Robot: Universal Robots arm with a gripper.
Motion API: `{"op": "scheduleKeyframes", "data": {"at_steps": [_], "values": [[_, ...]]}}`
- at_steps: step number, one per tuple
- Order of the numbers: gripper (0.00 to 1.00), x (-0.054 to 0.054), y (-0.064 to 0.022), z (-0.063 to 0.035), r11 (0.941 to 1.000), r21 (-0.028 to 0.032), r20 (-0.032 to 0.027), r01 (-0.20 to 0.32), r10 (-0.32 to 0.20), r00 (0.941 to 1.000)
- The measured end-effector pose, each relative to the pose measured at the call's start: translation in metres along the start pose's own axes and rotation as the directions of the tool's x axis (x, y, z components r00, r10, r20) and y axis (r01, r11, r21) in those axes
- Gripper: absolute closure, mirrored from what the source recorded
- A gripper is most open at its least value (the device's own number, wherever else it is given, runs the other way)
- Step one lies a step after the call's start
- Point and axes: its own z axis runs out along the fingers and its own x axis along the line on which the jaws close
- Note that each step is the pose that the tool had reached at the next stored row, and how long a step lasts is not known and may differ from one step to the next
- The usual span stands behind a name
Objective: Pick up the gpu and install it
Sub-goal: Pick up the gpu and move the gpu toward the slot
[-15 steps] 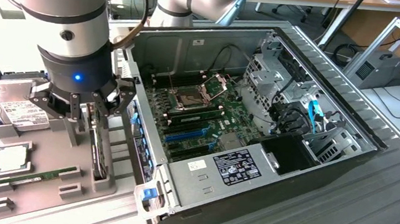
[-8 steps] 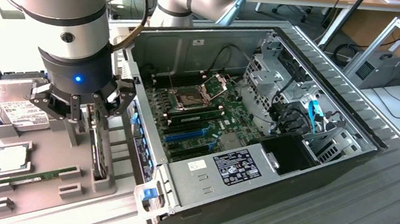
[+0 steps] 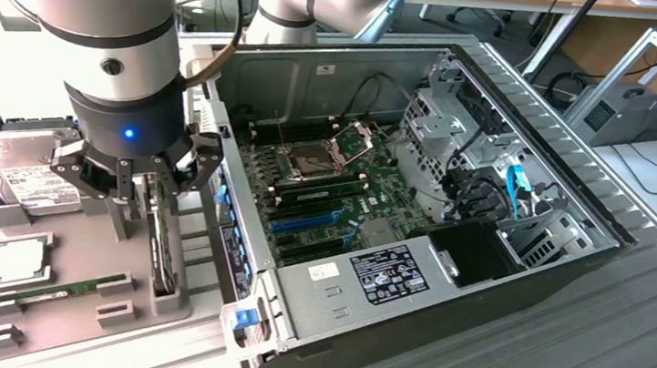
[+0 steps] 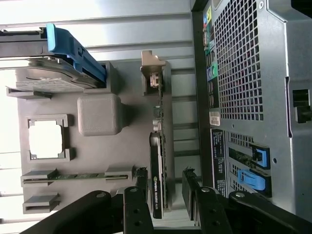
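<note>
The gpu stands on its long edge in a slot of the grey holder tray, beside the open computer case. In the wrist view the gpu appears as a thin black card with a green board edge and a metal bracket at its far end. My gripper hangs right over it, open. Its two black fingers straddle the gpu's near end, one on each side, and a gap shows on the case side. The motherboard lies bare inside the case, with blue slots.
On the tray sit a silver hard drive in a blue caddy, a square processor and a thin green RAM stick. The case's rear wall stands close beside the gpu. Cables and drive cages fill the case's far side.
</note>
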Motion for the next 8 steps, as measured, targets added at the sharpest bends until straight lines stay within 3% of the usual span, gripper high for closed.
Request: {"op": "scheduleKeyframes", "data": {"at_steps": [8], "values": [[0.58,0.0002,-0.0002,0.0034,1.0000,0.0000,0.0000,0.000,0.000,1.0000]]}}
